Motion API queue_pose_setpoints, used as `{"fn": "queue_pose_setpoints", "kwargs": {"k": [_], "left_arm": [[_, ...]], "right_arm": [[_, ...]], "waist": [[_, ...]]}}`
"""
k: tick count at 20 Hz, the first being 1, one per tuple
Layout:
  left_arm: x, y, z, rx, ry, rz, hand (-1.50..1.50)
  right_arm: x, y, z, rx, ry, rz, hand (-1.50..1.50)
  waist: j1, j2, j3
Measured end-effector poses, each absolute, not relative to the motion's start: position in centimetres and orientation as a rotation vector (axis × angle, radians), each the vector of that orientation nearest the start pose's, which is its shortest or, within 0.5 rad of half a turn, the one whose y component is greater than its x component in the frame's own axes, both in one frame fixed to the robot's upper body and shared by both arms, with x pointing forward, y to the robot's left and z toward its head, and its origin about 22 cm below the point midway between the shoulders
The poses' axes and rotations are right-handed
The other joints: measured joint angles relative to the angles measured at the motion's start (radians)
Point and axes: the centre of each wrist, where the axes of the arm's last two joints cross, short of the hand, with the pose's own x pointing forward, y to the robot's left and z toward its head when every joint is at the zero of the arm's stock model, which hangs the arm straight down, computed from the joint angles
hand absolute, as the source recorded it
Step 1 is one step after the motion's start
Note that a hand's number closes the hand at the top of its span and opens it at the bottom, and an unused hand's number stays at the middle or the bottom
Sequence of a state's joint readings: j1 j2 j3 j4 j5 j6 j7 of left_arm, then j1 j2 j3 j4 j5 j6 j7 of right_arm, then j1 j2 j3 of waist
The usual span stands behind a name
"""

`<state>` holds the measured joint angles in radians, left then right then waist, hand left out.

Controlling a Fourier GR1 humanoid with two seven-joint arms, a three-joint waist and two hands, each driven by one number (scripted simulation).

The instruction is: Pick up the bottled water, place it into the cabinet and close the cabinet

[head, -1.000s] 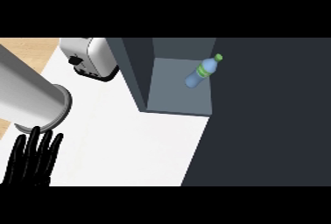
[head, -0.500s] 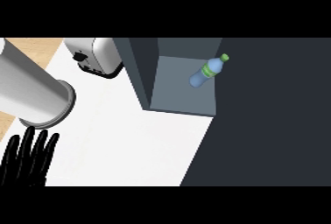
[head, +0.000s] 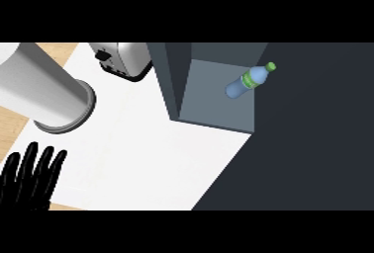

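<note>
We see the water bottle, pale blue with a green label and cap, lying tilted inside the open cabinet. Our left hand rests at the lower left, fingers straight, holding nothing.

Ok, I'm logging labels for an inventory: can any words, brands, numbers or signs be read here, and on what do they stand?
No readable text anywhere in the head view.
bottle: it has a green band, but no print on it can be made out.
toaster: dark panel on its side, no legible marks.
cabinet: plain surfaces, no sign or number.
</note>
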<state>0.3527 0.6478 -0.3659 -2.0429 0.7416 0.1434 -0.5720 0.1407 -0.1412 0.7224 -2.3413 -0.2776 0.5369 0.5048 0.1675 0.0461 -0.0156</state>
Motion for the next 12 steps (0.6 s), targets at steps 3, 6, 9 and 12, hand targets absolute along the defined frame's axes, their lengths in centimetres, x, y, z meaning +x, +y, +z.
{"fn": "queue_pose_setpoints", "kwargs": {"k": [3, 6, 9, 12], "left_arm": [[14.0, 26.8, 6.0, -0.397, -1.93, 0.104, -1.5], [13.9, 27.1, 5.8, -0.385, -1.924, 0.109, -1.5], [13.7, 27.4, 5.7, -0.367, -1.923, 0.118, -1.5], [13.6, 27.7, 5.6, -0.357, -1.926, 0.127, -1.5]], "right_arm": [[12.3, -13.1, 13.7, 1.06, -1.436, 0.981, 1.5], [12.4, -13.5, 13.4, 1.058, -1.437, 0.892, 1.5], [12.6, -13.9, 13.2, 1.04, -1.454, 0.796, 1.5], [13.0, -14.4, 12.9, 1.014, -1.475, 0.698, 1.5]], "waist": [[-0.003, -0.003, 0.001], [-0.022, -0.008, 0.001], [-0.04, -0.014, 0.001], [-0.052, -0.018, 0.0]]}}
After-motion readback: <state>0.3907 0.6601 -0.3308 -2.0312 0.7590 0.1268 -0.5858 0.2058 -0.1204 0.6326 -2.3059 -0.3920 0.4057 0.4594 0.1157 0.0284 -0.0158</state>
